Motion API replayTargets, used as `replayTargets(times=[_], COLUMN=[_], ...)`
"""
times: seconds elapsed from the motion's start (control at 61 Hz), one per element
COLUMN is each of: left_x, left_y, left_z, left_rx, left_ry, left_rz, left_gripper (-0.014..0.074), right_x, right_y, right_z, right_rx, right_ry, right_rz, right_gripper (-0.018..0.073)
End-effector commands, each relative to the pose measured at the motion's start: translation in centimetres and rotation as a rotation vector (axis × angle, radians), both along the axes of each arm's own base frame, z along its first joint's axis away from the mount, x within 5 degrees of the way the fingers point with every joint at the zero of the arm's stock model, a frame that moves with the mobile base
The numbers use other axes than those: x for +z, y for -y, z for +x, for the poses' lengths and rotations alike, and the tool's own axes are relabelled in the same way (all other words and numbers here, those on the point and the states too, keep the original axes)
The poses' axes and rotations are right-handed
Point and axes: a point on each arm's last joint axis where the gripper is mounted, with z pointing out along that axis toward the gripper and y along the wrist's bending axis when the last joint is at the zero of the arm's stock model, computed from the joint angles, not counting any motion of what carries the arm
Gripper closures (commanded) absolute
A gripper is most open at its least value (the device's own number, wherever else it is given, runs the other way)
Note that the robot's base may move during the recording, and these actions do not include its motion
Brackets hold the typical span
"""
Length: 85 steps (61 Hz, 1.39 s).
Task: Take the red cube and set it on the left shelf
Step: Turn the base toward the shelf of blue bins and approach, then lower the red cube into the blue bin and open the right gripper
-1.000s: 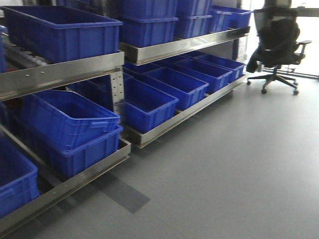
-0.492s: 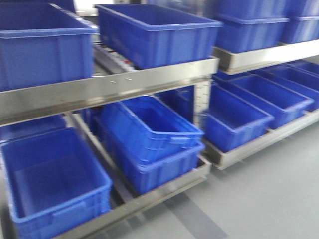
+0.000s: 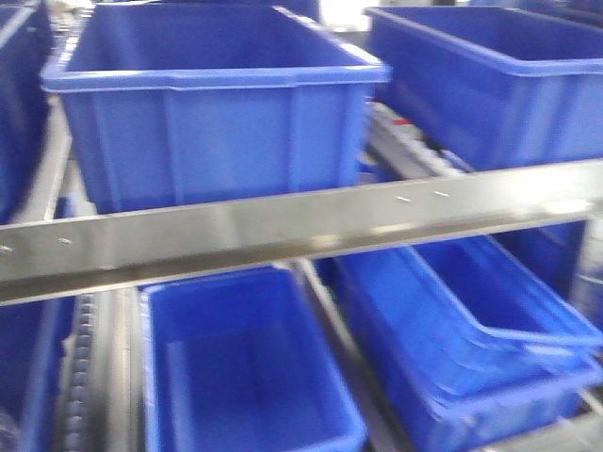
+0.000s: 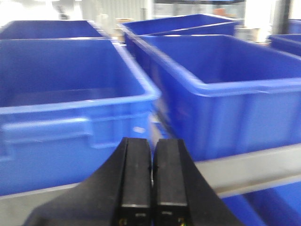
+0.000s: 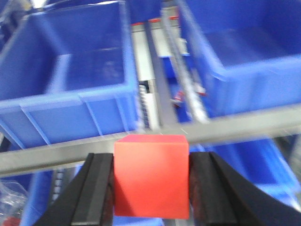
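Observation:
The red cube [image 5: 151, 175] fills the bottom of the right wrist view, clamped between the black fingers of my right gripper [image 5: 151, 181], which is shut on it. It hangs just in front of the left shelf's steel front rail [image 5: 235, 125]. That left shelf [image 3: 283, 231] spans the front view as a screwed steel rail with blue crates above and below. My left gripper [image 4: 152, 176] shows in the left wrist view with its two black fingers pressed together and nothing between them, facing blue crates on the same rack.
Large blue crates [image 3: 217, 104] stand on the upper tier, and more blue crates [image 3: 240, 363] sit on the tier below. Roller tracks [image 5: 157, 84] run between the crates. A second upper crate [image 3: 499, 75] stands at the right.
The front view has swung left and moved in close to the rack: floor and office chair have left the frame, and the rail and crates now fill it.

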Motion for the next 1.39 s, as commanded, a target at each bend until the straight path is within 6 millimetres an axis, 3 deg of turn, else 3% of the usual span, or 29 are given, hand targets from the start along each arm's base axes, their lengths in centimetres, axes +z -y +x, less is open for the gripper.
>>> replayTargets(times=[0.0, 1.377], left_x=[0.03, 0.03], left_y=[-0.01, -0.01], left_z=[-0.09, -0.09], left_rx=[0.002, 0.002], left_ry=[0.076, 0.076], left_rz=[-0.001, -0.001], left_gripper=[0.0495, 0.0495], right_x=[1.69, 1.69], right_y=[0.13, 0.13], right_z=[-0.04, -0.04], right_rx=[-0.014, -0.014], right_ry=[0.115, 0.115], right_rz=[0.022, 0.022], right_gripper=[0.0503, 0.0503])
